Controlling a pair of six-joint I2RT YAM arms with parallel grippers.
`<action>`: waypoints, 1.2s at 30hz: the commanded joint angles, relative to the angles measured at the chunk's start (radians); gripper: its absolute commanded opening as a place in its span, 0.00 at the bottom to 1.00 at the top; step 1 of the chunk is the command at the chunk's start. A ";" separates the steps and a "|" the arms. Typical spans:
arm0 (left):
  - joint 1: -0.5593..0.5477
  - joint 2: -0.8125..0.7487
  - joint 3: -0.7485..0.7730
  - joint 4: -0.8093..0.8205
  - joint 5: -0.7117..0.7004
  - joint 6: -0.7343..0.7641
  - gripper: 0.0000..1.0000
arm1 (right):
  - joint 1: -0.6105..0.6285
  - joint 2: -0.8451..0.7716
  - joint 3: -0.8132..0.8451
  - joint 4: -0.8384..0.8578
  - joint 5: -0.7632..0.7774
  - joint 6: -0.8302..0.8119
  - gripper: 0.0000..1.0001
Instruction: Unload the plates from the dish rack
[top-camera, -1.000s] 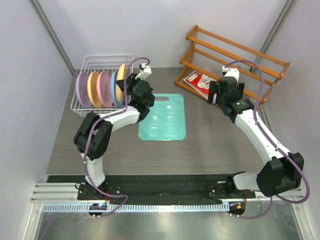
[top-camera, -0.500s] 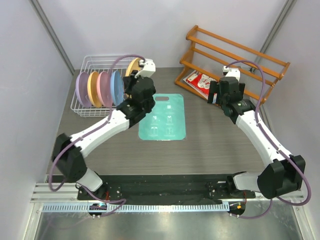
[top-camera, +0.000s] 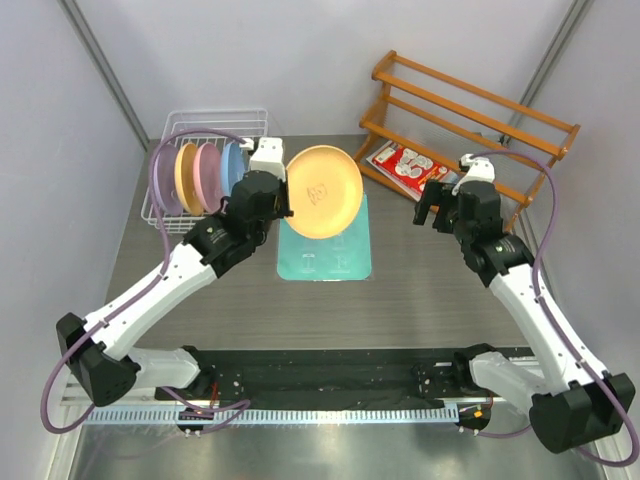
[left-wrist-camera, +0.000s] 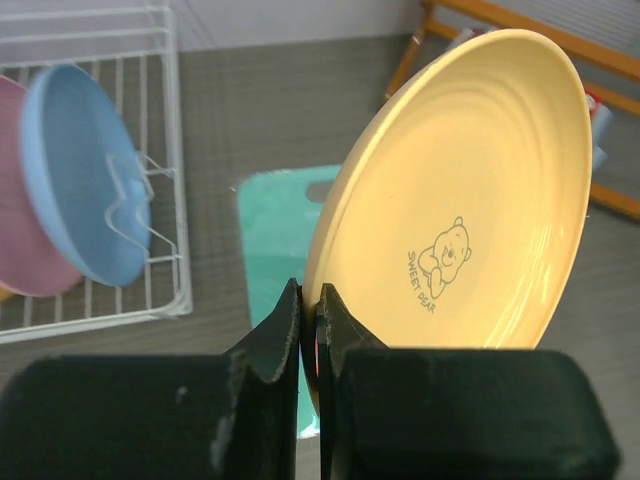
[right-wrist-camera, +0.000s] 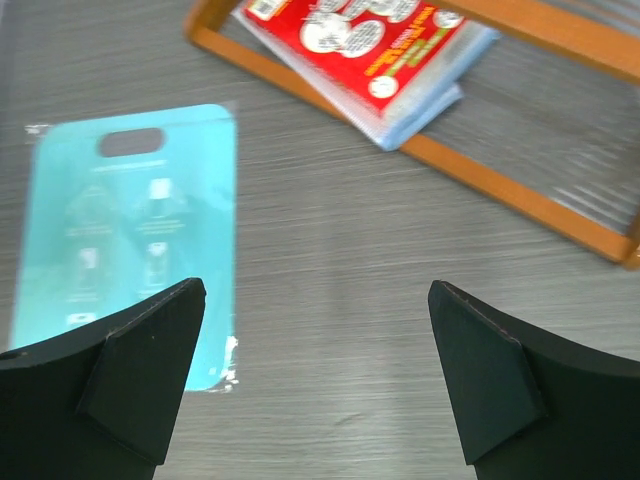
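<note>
The left gripper (left-wrist-camera: 308, 300) clamps the rim of the yellow-orange plate (top-camera: 324, 190), held tilted over the teal mat (top-camera: 325, 262) beside the dish rack (top-camera: 200, 124), printed face upward, while the right gripper (right-wrist-camera: 315, 290) gapes empty.

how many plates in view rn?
5. Four stand in the dish rack, left to right: lilac plate, yellow-orange plate, pink plate, blue plate. The left gripper holds a fifth, yellow plate over the teal mat. Others could hide behind these.

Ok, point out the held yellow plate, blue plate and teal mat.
yellow plate (left-wrist-camera: 462, 190): left wrist view, face centre.
blue plate (left-wrist-camera: 78, 165): left wrist view, face centre.
teal mat (right-wrist-camera: 125, 240): right wrist view, printed middle.
</note>
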 joint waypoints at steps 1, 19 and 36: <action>-0.003 -0.015 -0.026 0.020 0.201 -0.170 0.00 | 0.003 -0.103 -0.068 0.102 -0.186 0.096 1.00; -0.003 0.075 -0.100 0.117 0.364 -0.310 0.00 | 0.031 -0.074 -0.195 0.235 -0.462 0.207 0.95; -0.003 0.064 -0.128 0.116 0.295 -0.269 0.99 | 0.028 -0.072 -0.224 0.223 -0.241 0.221 0.01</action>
